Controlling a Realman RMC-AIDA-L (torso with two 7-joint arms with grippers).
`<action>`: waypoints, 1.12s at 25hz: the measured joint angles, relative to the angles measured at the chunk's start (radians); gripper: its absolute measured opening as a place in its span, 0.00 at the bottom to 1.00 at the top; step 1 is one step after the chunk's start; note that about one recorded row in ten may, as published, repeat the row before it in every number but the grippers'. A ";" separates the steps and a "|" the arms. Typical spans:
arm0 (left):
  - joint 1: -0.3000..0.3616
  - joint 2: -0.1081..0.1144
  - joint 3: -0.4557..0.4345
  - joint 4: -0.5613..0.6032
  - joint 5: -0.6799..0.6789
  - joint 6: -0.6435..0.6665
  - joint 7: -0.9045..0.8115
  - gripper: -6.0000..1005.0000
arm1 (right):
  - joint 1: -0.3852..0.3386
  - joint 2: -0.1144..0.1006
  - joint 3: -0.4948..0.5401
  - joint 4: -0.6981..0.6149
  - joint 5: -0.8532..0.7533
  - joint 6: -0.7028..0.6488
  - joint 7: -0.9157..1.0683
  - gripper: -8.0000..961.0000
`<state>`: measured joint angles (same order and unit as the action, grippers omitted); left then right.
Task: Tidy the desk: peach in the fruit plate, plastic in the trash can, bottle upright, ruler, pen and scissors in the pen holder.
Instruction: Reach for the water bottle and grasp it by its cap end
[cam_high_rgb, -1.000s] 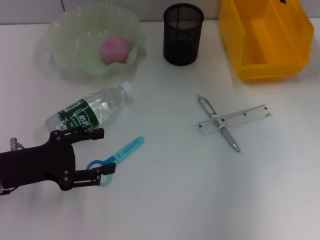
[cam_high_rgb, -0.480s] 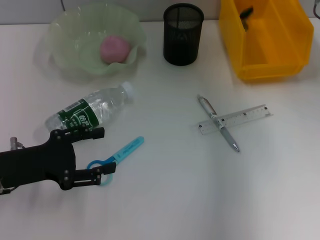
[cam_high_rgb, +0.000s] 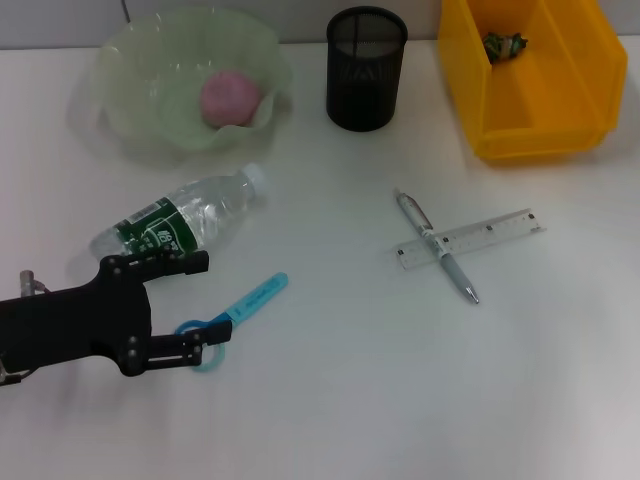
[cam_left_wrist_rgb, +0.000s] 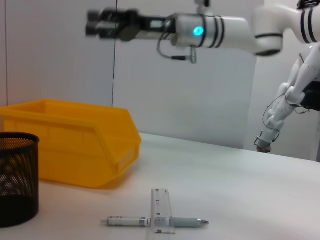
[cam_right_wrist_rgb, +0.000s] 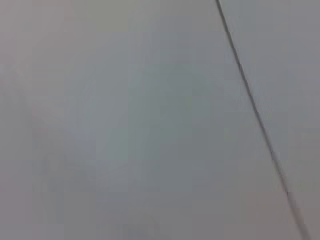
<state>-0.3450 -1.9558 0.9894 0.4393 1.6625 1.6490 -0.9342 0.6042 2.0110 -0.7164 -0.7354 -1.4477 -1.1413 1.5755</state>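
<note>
Left tool (cam_high_rgb: 196, 308), fingers spread at lower left of the head view, hovers over the blue scissors (cam_high_rgb: 238, 310) beside the lying bottle (cam_high_rgb: 182, 224); it should, I judge, close squarely on the handle ring before lifting.

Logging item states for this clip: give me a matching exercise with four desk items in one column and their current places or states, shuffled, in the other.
Things:
1. peach
2. bottle
3. pen
4. plastic

Places or states:
A. lying on its side on the desk
B. in the yellow bin
C. lying across the ruler
D. in the green plate

Pairs: 1-D, 2-A, 3-C, 4-B
</note>
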 joint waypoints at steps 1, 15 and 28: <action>0.000 0.000 0.000 0.000 0.000 0.000 0.000 0.82 | -0.011 -0.010 0.001 0.034 0.057 -0.068 -0.041 0.79; -0.059 0.008 -0.051 0.012 0.008 -0.021 -0.063 0.83 | -0.059 -0.018 -0.041 0.182 -0.307 -0.509 -0.311 0.79; -0.114 0.015 -0.049 0.048 0.049 -0.071 -0.175 0.83 | -0.116 0.028 -0.046 0.236 -0.489 -0.438 -0.472 0.79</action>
<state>-0.4586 -1.9410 0.9405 0.4874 1.7112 1.5778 -1.1096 0.4887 2.0388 -0.7619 -0.4998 -1.9368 -1.5789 1.1038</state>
